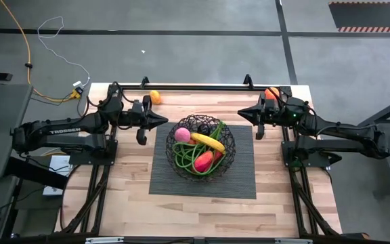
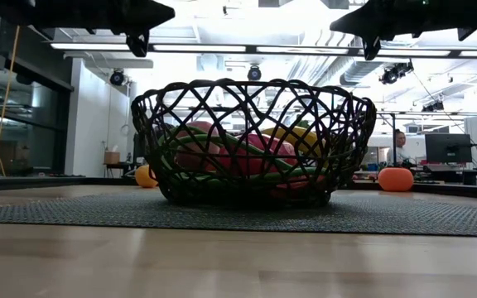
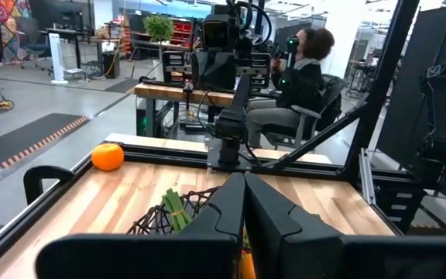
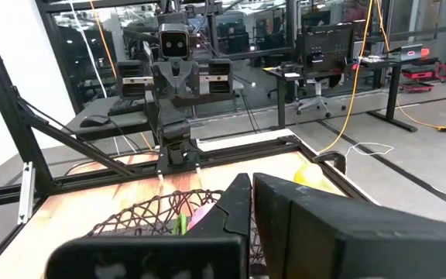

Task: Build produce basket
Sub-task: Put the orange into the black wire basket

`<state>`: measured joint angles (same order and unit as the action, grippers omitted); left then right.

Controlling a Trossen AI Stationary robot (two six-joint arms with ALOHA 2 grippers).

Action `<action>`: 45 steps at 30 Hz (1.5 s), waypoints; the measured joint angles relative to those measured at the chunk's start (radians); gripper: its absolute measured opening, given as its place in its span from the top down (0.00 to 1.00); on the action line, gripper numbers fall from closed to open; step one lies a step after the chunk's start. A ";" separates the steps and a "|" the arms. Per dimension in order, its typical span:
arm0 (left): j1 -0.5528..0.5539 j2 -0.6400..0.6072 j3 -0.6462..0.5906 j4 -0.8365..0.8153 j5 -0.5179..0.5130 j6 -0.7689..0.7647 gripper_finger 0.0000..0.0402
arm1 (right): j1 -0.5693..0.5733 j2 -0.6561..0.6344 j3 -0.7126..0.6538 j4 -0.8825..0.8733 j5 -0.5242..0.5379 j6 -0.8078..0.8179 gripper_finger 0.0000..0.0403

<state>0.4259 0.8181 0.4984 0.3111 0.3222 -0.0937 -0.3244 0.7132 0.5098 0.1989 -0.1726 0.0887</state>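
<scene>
The wire mesh basket (image 1: 201,146) is seen standing upright at the middle of a dark ribbed mat (image 1: 242,179) on the wooden surface (image 1: 127,203). Inside it a pink peach (image 1: 182,134), a yellow banana (image 1: 208,141), a red pepper (image 1: 204,161) and long green beans (image 1: 185,160) are piled together; a dark round shape near the far rim may be another fruit, though this cannot be told for certain. One orange (image 1: 155,97) is left on the surface by the far edge, behind the left arm, and a second orange (image 1: 271,93) is partly hidden at the far right corner beside the right arm. The left gripper (image 1: 162,120) is held above the surface just left of the basket, its jaws clenched on nothing. The right gripper (image 1: 243,113) is held just right of the basket, jaws likewise clenched and empty. A seated person (image 3: 300,77) is visible in the room beyond the surface.
</scene>
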 joint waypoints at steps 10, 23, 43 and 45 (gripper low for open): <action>-0.001 0.000 0.000 0.000 -0.003 -0.014 1.00 | 0.000 0.001 0.000 0.000 0.023 0.062 1.00; -0.001 0.000 0.000 0.033 -0.146 -0.131 1.00 | -0.275 0.240 0.119 -0.197 0.243 0.269 0.91; 0.039 0.000 0.000 0.027 -0.131 -0.114 1.00 | -0.674 0.954 0.715 -1.087 0.514 0.369 0.09; 0.043 0.000 0.000 0.027 -0.103 -0.113 1.00 | -0.701 0.994 0.721 -1.119 0.515 0.414 0.08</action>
<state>0.4691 0.8177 0.4984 0.3382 0.2192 -0.2066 -1.0251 1.7069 1.2312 -0.9199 0.3424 0.5027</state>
